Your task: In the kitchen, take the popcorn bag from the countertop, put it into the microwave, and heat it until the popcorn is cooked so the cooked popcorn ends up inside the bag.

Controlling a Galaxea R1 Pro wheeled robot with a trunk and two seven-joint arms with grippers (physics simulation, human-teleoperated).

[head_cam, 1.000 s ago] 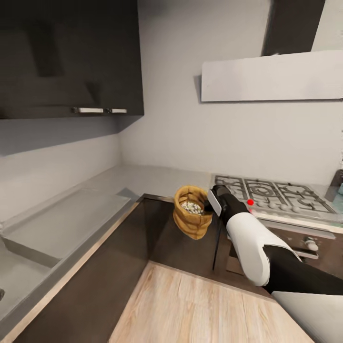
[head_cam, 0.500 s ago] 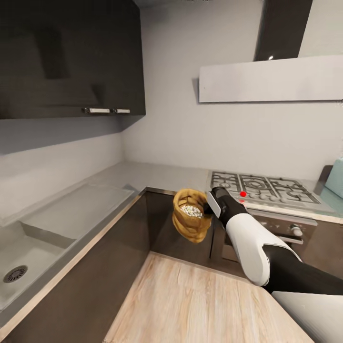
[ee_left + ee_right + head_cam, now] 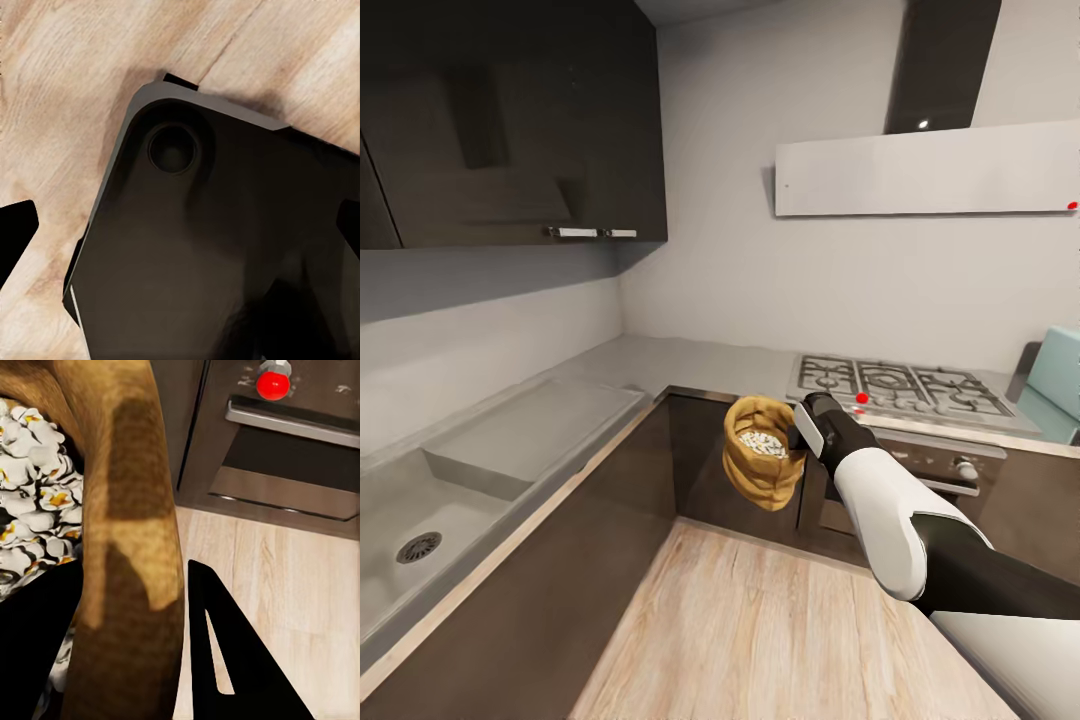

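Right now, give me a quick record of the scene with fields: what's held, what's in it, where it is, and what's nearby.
held: popcorn bag, rim pinched by the right gripper
contents: popcorn, pale puffed pieces
bag position: in the air over the wooden floor, off the countertop
microwave: mint-blue corner at the far right edge
nearby: gas hob, oven, sink
left gripper: fingers apart, empty

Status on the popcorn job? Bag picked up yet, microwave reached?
Done: the popcorn bag is off the countertop, pinched at its rim by the right hand, with popcorn inside. In hand: carrying it above the floor, before the hob. Left: reach the microwave at far right, load, heat.
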